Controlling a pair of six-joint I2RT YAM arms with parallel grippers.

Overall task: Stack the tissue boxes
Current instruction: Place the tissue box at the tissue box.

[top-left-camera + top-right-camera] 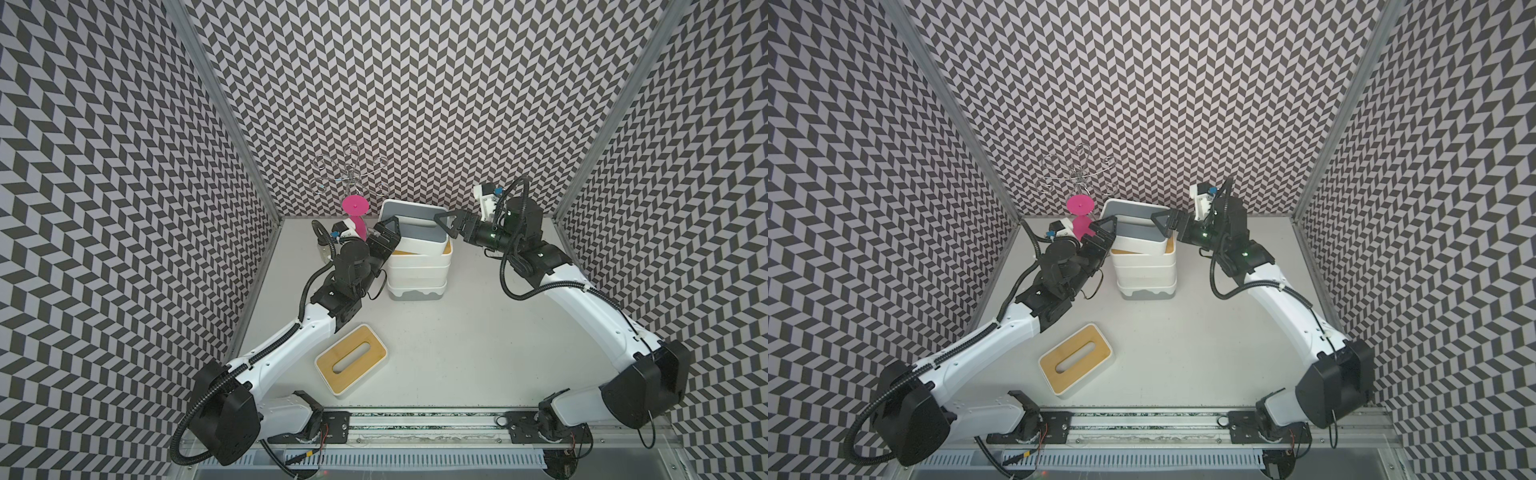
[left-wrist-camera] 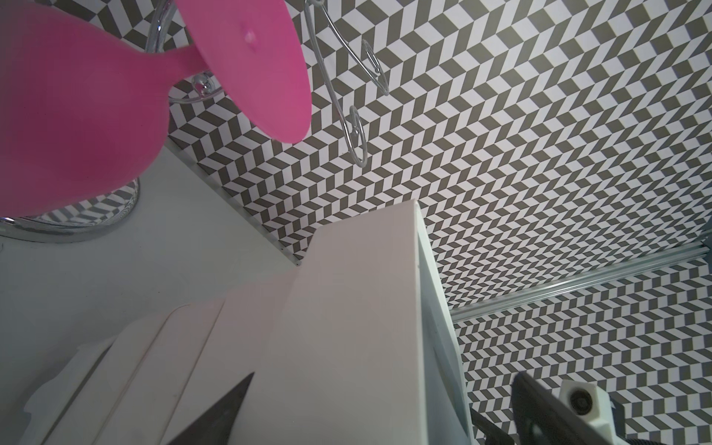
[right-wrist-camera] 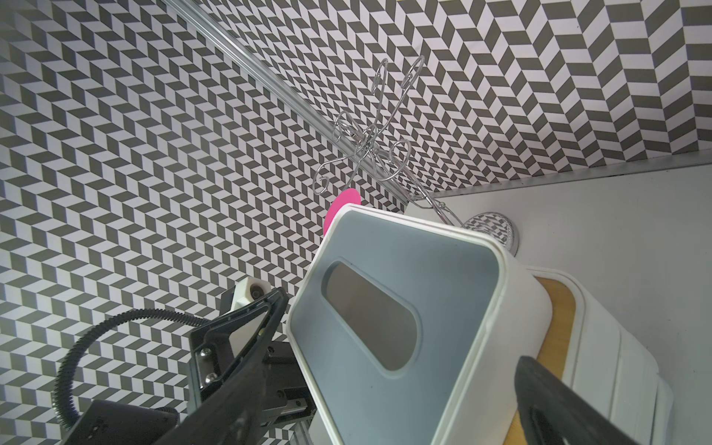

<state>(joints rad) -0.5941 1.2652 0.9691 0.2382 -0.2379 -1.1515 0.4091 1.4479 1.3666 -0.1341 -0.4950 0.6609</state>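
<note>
My left pincer (image 1: 386, 235) and right pincer (image 1: 444, 227) both stand wide open, astride opposite ends of the grey box (image 1: 415, 227), gripping nothing. The box sits tilted atop the stack (image 1: 419, 274), far centre on the desk (image 1: 478, 353). The tan box (image 1: 351, 359) lies near left.

Between left claw (image 1: 386, 235) and right claw (image 1: 448, 225): top box (image 1: 415, 227), tilted, resting askew on the stack (image 1: 417, 275) beneath both claws. Just beyond the left claw, toward the back wall (image 1: 415, 104): cup (image 1: 355, 206), beside the stem of a wire stand (image 3: 365, 143). Well back from the left claw, near the front edge of the table (image 1: 457, 353): lone box (image 1: 351, 360), lying flat.
</note>
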